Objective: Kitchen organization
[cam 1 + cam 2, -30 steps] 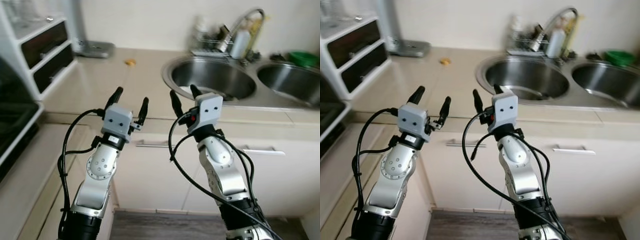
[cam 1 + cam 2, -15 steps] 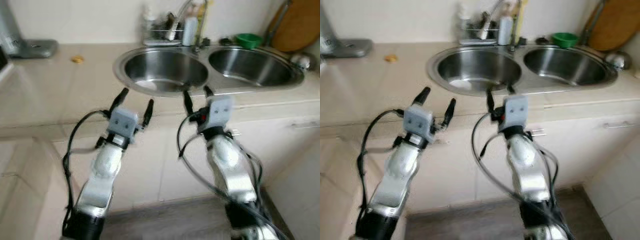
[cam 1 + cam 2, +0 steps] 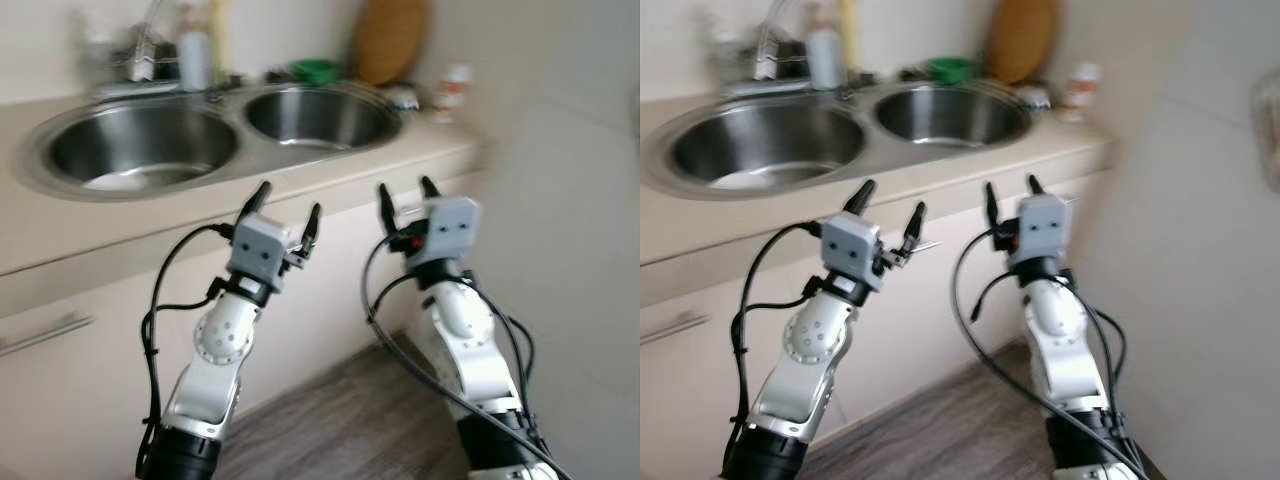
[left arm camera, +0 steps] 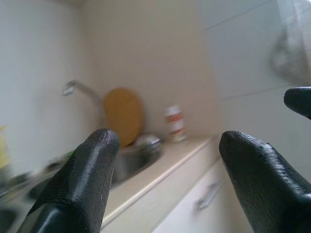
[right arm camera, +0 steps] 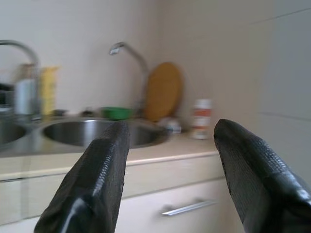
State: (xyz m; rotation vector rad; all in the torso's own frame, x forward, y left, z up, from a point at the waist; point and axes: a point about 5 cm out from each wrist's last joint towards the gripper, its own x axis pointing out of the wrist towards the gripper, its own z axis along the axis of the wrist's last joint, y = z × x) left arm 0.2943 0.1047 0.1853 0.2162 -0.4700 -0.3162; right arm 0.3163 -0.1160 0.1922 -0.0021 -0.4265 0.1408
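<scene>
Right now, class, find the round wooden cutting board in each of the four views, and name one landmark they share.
Left eye view: cutting board, top centre, leaning on the wall behind the right sink basin.
Right eye view: top centre, behind the same basin.
Left wrist view: mid-left, between the open left gripper's fingers.
Right wrist view: centre, between the open right gripper's fingers.
Shared landmark: the red-and-white bottle beside it.

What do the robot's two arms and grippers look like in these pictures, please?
Both arms are silver metal with round, dotted joint housings and black lower sections. Loose black cables loop beside each. The left gripper and right gripper each have a light grey boxy housing with two small dark dots and two long black textured fingers.
</scene>
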